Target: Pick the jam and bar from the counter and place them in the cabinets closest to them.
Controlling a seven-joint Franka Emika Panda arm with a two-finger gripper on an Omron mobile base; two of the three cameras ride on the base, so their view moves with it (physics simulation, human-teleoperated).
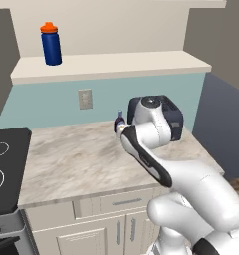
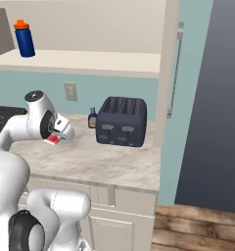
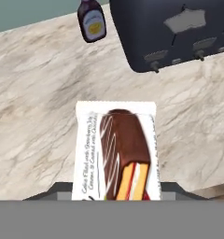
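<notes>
gripper [image 2: 55,139] clamped on bar [image 3: 116,151]; hand view reveals wrapper print, right base just red edge.

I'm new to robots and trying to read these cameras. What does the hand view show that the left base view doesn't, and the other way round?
Hand view alone: the bar, a white wrapper printed with a chocolate-coated bar, held in the shut gripper above the counter, and the front of the toaster with its levers.

Left base view alone: a blue bottle with an orange cap on the open shelf, a wall outlet and a stovetop.

Both: the marble counter, the dark toaster and the small brown bottle.
</notes>
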